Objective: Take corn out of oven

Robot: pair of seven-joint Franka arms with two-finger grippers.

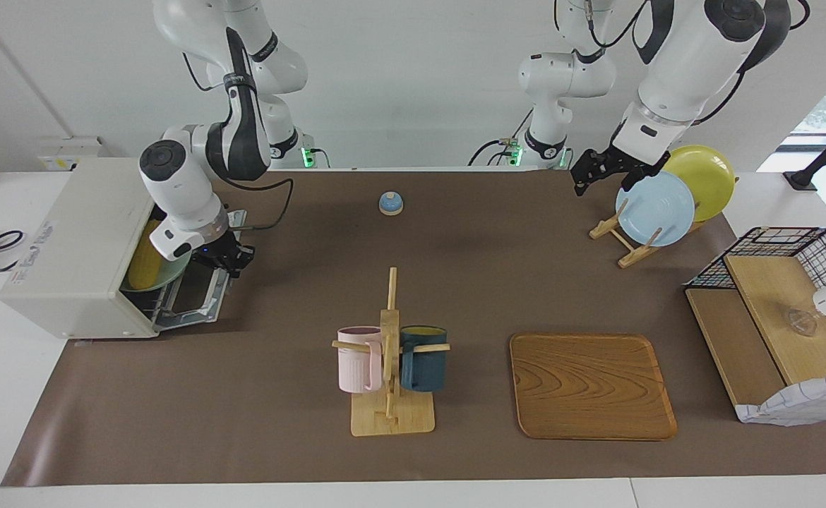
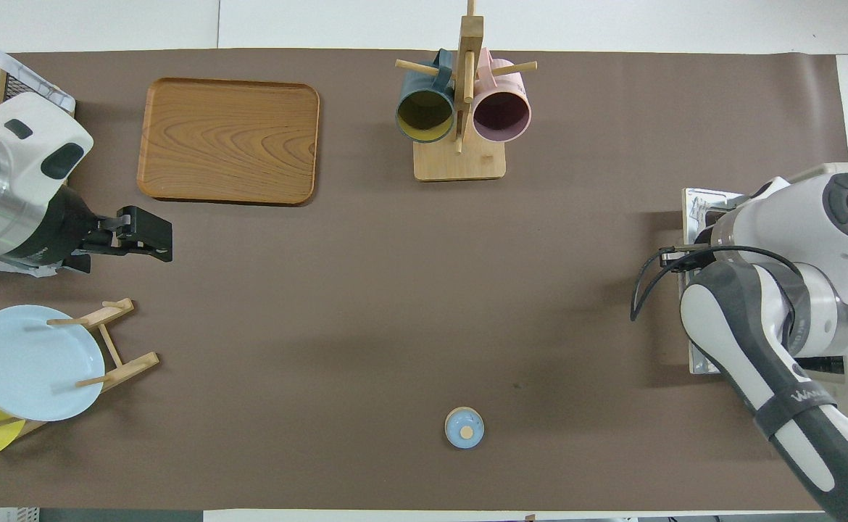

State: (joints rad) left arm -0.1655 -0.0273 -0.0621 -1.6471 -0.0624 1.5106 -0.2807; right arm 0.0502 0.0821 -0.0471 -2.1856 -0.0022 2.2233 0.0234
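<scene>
The off-white oven (image 1: 67,247) stands at the right arm's end of the table, its door (image 1: 198,300) folded down open. The yellow corn (image 1: 142,257) lies inside on a green plate (image 1: 175,271), partly hidden by the right wrist. My right gripper (image 1: 233,257) is at the oven's mouth, just over the open door and beside the plate's rim. In the overhead view the right arm (image 2: 779,290) covers the oven, and only part of the door (image 2: 699,206) shows. My left gripper (image 1: 591,176) waits open and empty in the air over the plate rack (image 1: 628,240); it also shows in the overhead view (image 2: 147,235).
A mug rack (image 1: 390,367) with a pink and a dark blue mug stands mid-table, a wooden tray (image 1: 589,384) beside it. A small blue knob (image 1: 390,203) lies nearer the robots. Blue and yellow plates sit in the plate rack. A black wire basket (image 1: 783,243) holds wooden boards.
</scene>
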